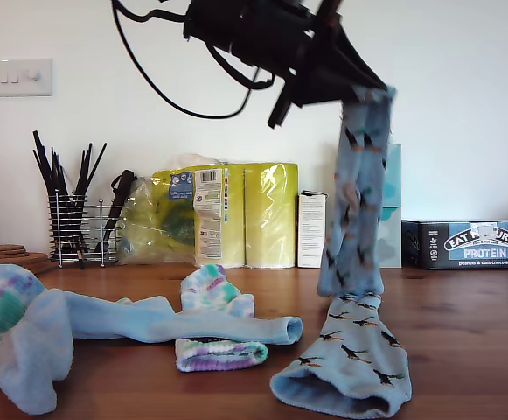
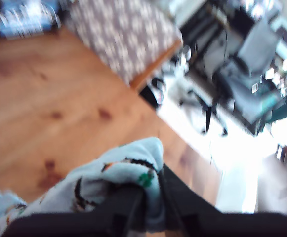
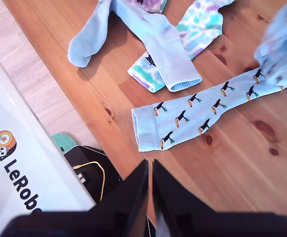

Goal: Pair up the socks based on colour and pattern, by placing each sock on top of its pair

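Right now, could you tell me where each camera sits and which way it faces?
Exterior view: low at table height, facing the wall; an arm dangles the hanging bird sock.
First wrist view: on my first gripper, looking across the table to the floor; jaws pinch that sock.
Second wrist view: above, on my second gripper, looking down.
Shared: the flat bird sock.
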